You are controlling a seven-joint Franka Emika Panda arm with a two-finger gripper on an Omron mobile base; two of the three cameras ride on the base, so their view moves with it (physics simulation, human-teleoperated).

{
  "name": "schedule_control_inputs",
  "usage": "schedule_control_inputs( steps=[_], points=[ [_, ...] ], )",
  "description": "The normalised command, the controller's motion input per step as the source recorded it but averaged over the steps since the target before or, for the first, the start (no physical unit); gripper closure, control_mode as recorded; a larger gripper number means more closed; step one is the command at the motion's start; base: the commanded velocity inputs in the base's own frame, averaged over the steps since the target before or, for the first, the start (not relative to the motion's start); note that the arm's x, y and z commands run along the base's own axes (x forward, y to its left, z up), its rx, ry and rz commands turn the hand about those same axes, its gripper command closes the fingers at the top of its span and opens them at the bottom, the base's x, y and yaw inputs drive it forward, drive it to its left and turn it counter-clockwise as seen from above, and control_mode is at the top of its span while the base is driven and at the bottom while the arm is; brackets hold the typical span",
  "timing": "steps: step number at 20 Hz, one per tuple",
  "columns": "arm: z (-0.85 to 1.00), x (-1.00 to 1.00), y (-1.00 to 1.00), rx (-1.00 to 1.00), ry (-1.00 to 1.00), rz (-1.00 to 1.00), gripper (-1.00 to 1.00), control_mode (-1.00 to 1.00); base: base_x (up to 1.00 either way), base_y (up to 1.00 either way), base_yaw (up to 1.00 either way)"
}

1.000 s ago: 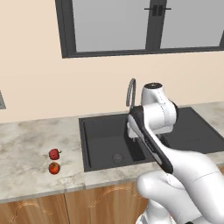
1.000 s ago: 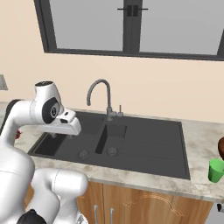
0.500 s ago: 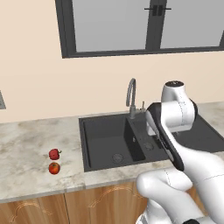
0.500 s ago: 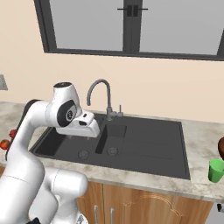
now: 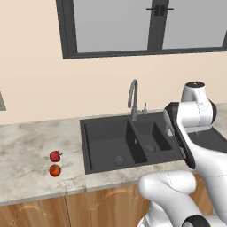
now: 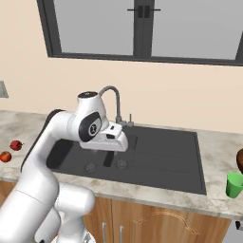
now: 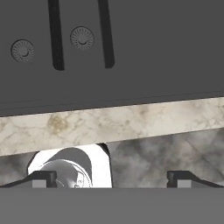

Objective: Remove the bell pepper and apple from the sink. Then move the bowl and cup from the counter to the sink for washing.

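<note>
Left base view shows the counter (image 5: 31, 146), pale marbled stone over wooden cabinet fronts, running under a dark-framed window in a cream wall. Set into it is the sink (image 5: 106, 146), charcoal, with a large and a smaller basin and a curved grey faucet (image 5: 132, 99) at its back edge. Both basins look bare. The bell pepper (image 5: 55, 155) and the apple (image 5: 54, 170) lie on the stone left of the sink, just beside each other, the pepper farther back.

From the right base view, the cup (image 6: 234, 184) stands near the right edge, with a sliver of the brown bowl (image 6: 240, 160) behind it (mostly cut off by the frame).

Compared with a second ago, the arm has swung rightward across the sink; its hand now hangs over the divide between the basins.

The gripper (image 7: 111, 178) is spread wide with nothing between its fingertips (image 7: 41, 178); in the hand view they frame the counter's front edge, with both drains beyond. In the base views the fingers are hidden behind the hand's white housing.
</note>
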Motion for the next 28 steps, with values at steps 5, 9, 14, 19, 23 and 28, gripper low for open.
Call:
schedule_control_inputs(
  steps=[5,9,14,19,23,28],
  points=[
    [-0.05,0.01,-0.55,0.0,0.0,0.01,-1.0,-1.0,0.0,0.0,0.0],
    [-0.09,0.1,-0.32,0.04,0.07,0.13,-1.0,-1.0,0.0,0.0,0.0],
    [-0.03,0.08,-0.37,0.16,0.06,0.07,-1.0,-1.0,0.0,0.0,0.0],
    [0.0,0.01,-0.52,0.06,0.01,0.0,-1.0,-1.0,0.0,0.0,0.0],
    [0.0,0.0,-0.55,0.0,0.0,0.0,-1.0,-1.0,0.0,0.0,0.0],
    [0.0,0.02,-0.57,0.0,0.01,-0.01,-1.0,-1.0,0.0,0.0,0.0]
  ],
)
